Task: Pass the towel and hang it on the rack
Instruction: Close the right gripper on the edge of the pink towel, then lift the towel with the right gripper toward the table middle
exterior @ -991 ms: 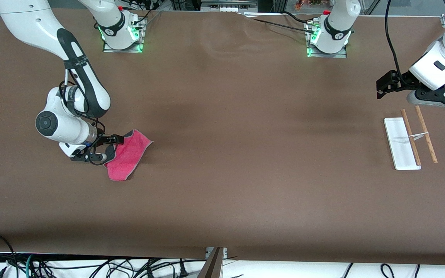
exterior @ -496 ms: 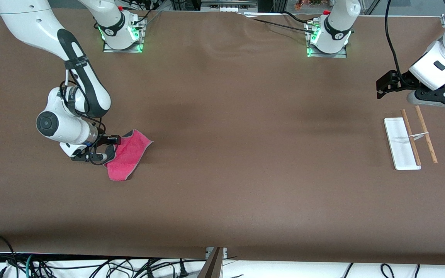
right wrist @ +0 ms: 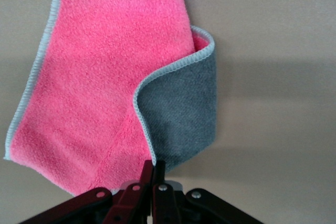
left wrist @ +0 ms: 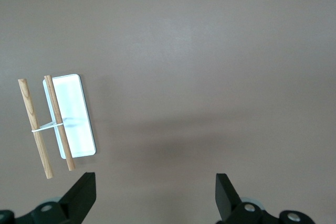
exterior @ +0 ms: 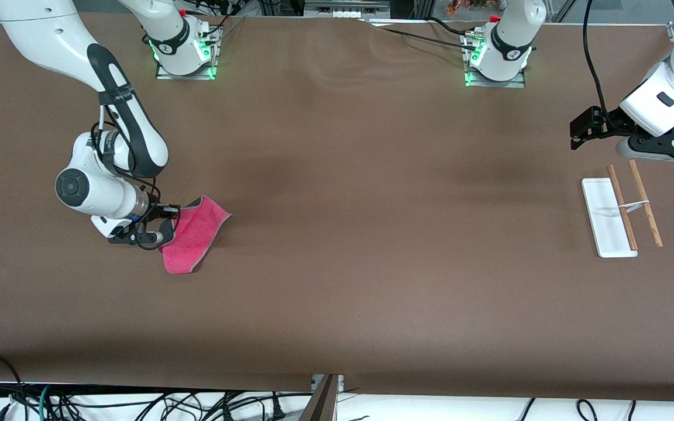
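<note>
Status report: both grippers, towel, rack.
Right gripper shut on pink-and-grey cloth towel, lying on table. Left gripper open above table beside white-based, wooden-rod rack. Nothing between them.

No legible text, label, brand, number or sign is showing in any of the three views. The black strap on the right arm's forearm (exterior: 116, 92) is carrying small white lettering, and the collars of both arm bases (exterior: 168, 42) are carrying a small round mark, but none of it is resolving into readable characters. The towel (right wrist: 110, 82), the rack (left wrist: 68, 119) and the table covering (exterior: 337, 234) are showing no printing or marking.
</note>
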